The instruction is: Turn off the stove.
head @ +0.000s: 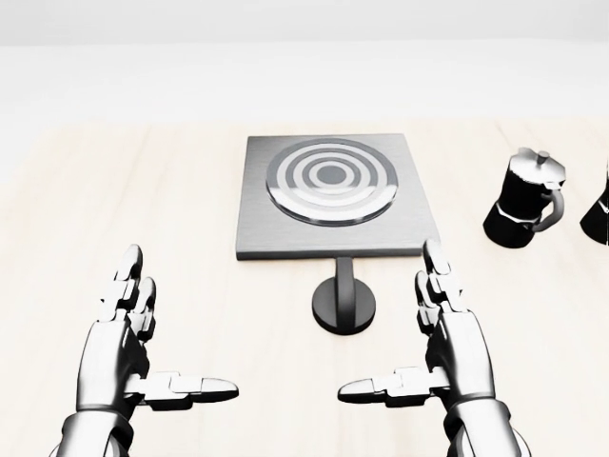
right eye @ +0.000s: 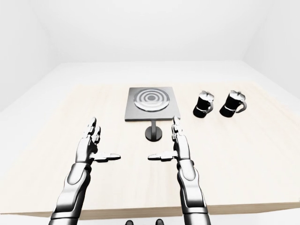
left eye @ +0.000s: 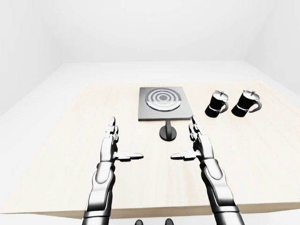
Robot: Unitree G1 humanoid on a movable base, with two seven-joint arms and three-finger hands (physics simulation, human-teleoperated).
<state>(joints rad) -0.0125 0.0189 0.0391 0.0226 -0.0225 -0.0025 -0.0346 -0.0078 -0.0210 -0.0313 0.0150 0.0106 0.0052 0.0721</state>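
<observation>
Pale wooden table (left eye: 56, 154) filling most of the left-eye view, under plain white walls. Square grey stove (head: 331, 196) lying flat near the table's middle, with a round burner (head: 331, 178) of concentric rings on top. Two robot arms reaching in from the bottom edge, one at each side of the stove's centre line. Left hand (head: 122, 352) spread wide, fingers straight and pointing up the view, thumb stretched inward, holding nothing. Right hand (head: 452, 347) mirrored, equally spread and empty, thumb aimed at the left thumb. Two black moka pots (left eye: 216, 104) (left eye: 245, 103) upright side by side, right of the stove. Small dark round knob (head: 344, 305) on a short stem, just below the stove's lower edge, between the hands and untouched.
</observation>
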